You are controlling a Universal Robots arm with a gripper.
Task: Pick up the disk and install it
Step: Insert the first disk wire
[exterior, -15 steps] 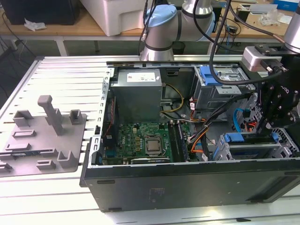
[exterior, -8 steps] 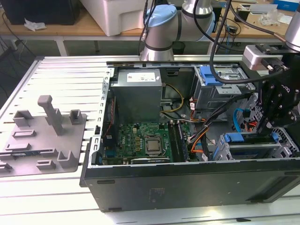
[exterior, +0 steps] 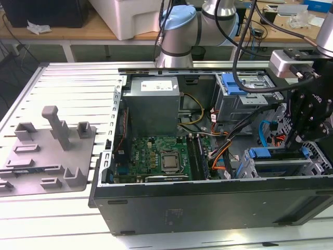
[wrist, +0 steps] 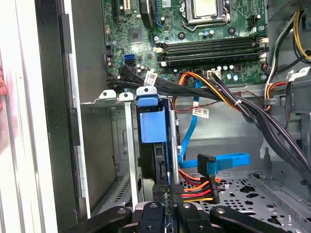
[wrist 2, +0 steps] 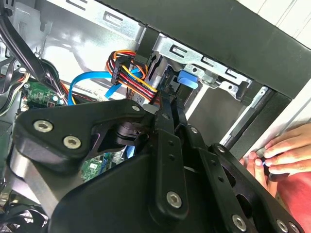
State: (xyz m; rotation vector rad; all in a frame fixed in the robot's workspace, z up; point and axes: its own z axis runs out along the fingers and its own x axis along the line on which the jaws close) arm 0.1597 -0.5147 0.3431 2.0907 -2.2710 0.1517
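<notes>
The disk [wrist: 154, 127] stands on edge in a slot of the metal drive cage [wrist: 109, 145] at the case's front corner, its blue carrier frame and tab facing the motherboard. My gripper [wrist: 167, 204] is right over the disk's rear edge, fingers drawn close together on the thin dark body. In the second wrist view the black fingers [wrist 2: 165, 121] converge just behind the blue tab of the disk [wrist 2: 187, 80]. In the exterior view my gripper [exterior: 297, 141] hangs over the cage at the exterior view's right, with the disk's blue frame [exterior: 259, 152] beside it.
Orange, red and black power wires and a blue data cable [wrist: 223, 162] lie close beside the slot. The motherboard [exterior: 161, 156] and grey power-supply box [exterior: 153, 104] fill the case. A person's hands are beyond the case's outer edge. A grey fixture tray [exterior: 47, 156] lies at the exterior view's left.
</notes>
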